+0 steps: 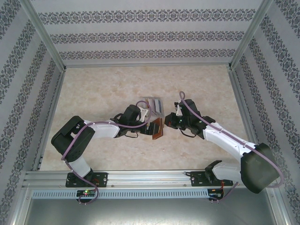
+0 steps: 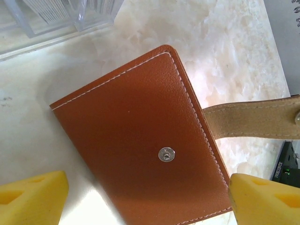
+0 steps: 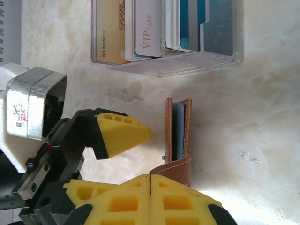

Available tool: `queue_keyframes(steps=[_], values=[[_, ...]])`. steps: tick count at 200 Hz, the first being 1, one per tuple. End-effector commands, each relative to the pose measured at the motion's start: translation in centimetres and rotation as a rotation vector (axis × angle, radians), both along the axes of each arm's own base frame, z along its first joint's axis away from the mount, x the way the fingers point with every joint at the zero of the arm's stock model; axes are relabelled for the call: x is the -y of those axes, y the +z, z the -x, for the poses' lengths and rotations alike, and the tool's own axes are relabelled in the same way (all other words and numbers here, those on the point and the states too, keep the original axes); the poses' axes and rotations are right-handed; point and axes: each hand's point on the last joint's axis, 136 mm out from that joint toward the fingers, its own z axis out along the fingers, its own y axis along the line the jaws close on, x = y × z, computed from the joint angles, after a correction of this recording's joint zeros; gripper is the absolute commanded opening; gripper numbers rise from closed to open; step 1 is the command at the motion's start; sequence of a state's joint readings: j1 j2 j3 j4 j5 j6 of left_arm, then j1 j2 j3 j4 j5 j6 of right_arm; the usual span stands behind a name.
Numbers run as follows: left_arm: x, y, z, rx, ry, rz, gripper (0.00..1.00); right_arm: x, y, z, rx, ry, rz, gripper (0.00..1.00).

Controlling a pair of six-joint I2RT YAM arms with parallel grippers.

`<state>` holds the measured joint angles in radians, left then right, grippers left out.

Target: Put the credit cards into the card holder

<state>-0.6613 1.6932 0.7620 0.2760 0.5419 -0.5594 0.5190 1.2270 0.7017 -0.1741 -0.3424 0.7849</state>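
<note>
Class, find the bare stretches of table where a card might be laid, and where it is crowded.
Bare: table from clear rack to back wall, plus both side margins. Crowded: card holder, between left tool and right tool.

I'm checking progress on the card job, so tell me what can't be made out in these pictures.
Number of credit cards in the card holder: the right wrist view is edge-on, and the leather covers hide all but bluish edges.
Snap tab end: cut by the left wrist view's right edge; in the right wrist view it disappears into the shut right gripper.
Those in the clear rack: overlapping, cut by the right wrist view's top edge.
</note>
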Motion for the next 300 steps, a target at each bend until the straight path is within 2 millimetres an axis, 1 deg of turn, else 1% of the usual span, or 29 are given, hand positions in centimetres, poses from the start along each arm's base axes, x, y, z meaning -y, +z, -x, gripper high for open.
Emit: queue_keyframes(steps=[1, 27, 52, 87, 132, 190, 201, 216, 227, 276, 289, 300], values=[[0.9, 1.5, -0.3, 0.015, -0.006, 0.027, 0.89, -0.6, 0.2, -0.1, -0.004, 0.012, -0.04, 0.0], [0.7, 1.7, -0.3, 0.024, 0.0, 0.022, 0.89, -1.0, -0.3, 0.0, -0.018, 0.013, -0.048, 0.0], [0.3, 2.1, -0.5, 0.046, 0.013, 0.008, 0.89, -1.3, -0.3, -0.1, -0.025, 0.021, -0.05, 0.0], [0.1, 2.2, -0.5, 0.048, 0.022, -0.004, 0.9, -1.7, 0.2, -0.3, -0.019, 0.021, -0.066, 0.0], [-0.2, 1.5, -0.8, 0.03, 0.04, -0.034, 0.9, -1.8, 0.9, -0.2, -0.011, 0.006, -0.084, 0.0], [-0.5, 1.9, -0.8, 0.046, 0.055, -0.04, 0.79, -1.7, 0.9, 0.2, -0.015, -0.012, -0.109, 0.0], [-0.5, 2.0, -0.8, 0.046, 0.051, -0.034, 0.8, -1.7, 1.0, 0.2, -0.012, -0.009, -0.111, 0.0], [-0.5, 2.1, -0.8, 0.049, 0.054, -0.029, 0.86, -1.7, 1.2, 0.3, -0.013, -0.004, -0.109, 0.0], [-0.5, 2.1, -0.8, 0.047, 0.059, -0.028, 0.88, -1.8, 1.2, 0.3, -0.015, -0.011, -0.119, 0.0], [0.0, 2.6, -0.5, 0.032, 0.045, 0.013, 0.89, -2.2, 1.1, 0.4, -0.028, -0.009, -0.131, 0.0], [0.0, 2.6, -0.5, 0.032, 0.044, 0.012, 0.87, -2.1, 0.9, 0.3, -0.036, -0.007, -0.124, 0.0], [0.0, 2.5, -0.5, 0.037, 0.042, 0.005, 0.78, -2.1, 0.8, 0.3, -0.039, -0.008, -0.121, 0.0]])
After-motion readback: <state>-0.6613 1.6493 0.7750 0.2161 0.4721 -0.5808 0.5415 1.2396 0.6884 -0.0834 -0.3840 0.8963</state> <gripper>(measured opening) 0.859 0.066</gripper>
